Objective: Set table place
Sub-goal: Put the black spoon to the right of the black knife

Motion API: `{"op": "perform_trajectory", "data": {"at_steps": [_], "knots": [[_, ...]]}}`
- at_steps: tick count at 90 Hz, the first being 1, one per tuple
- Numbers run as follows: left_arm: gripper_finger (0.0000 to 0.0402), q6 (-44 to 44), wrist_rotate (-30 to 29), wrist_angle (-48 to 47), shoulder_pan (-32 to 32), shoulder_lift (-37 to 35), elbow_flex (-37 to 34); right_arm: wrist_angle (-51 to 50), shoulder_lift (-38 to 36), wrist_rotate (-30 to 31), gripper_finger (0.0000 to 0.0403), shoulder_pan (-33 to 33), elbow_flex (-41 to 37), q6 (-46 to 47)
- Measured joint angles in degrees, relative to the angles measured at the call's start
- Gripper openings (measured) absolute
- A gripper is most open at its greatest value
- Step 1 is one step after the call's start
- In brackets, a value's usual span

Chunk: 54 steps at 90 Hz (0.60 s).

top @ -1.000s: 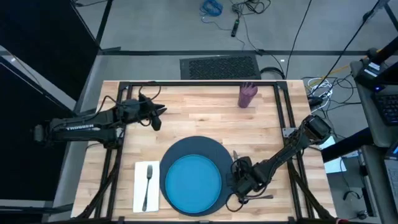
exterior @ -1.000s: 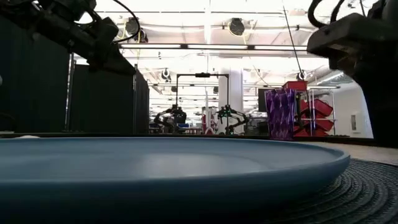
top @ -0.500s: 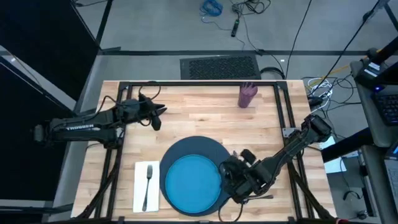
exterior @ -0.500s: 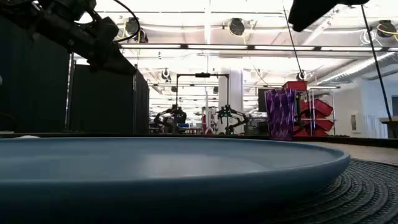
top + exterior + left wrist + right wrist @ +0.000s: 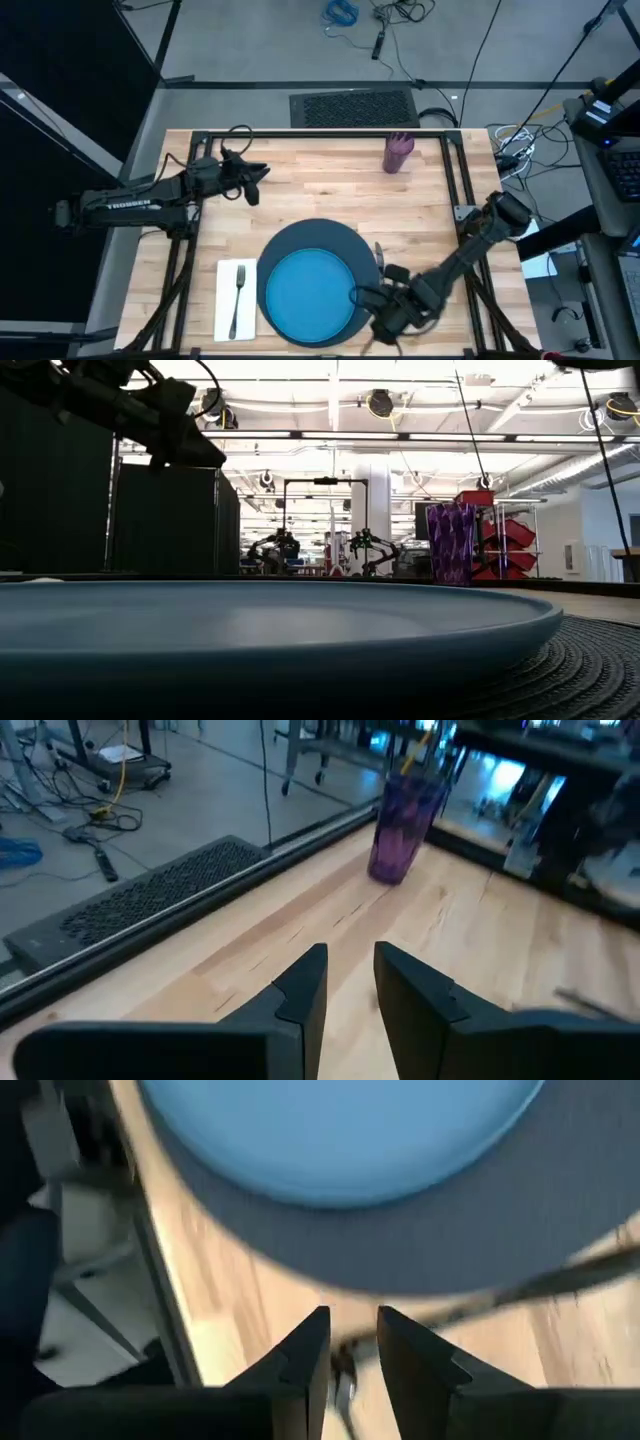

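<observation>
Near edge of the counter: right gripper sits low at about 5 o'clock from the blue plate, fingers a narrow gap apart, nothing visibly held. In the right wrist view a dark utensil lies blurred on the wood beside the charger; which piece it is, cannot tell.

Plate rests off-centre on the charger. At 9 o'clock of the plate, the white napkin lies flat with the fork on top.

Further back: left gripper hovers at about 10 o'clock of the counter, fingers slightly parted, empty. Purple cup stands upright at 12 to 1 o'clock, near the far rail.

Judgement: charger, plate, napkin and fork look placed. Knife and spoon to the right of the plate appear unfinished; the cup probably needs bringing closer to the setting.
</observation>
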Motion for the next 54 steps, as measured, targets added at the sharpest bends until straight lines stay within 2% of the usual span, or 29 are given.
{"op": "perform_trajectory", "data": {"at_steps": [13, 28, 42, 54], "knots": [[0.0072, -2.1, -0.1, 0.4, -1.2, 0.7, 0.0, -7.4, 0.0, 0.3, 0.0073, 7.3, -0.1, 7.2], [0.0072, -3.5, -2.6, 0.4, -3.3, 2.8, 0.0, -8.1, 0.0, 4.7, 0.0073, 13.8, -2.6, 10.3], [0.0072, -3.5, -7.8, 1.6, -5.3, 6.0, 0.0, -6.2, 0.0, 4.5, 0.0073, 16.4, -8.0, 9.4], [0.0072, -2.1, -9.3, 6.5, -6.8, 9.2, 0.0, -1.8, 0.0, 2.6, 0.0073, 16.2, -13.4, 9.0]]}}
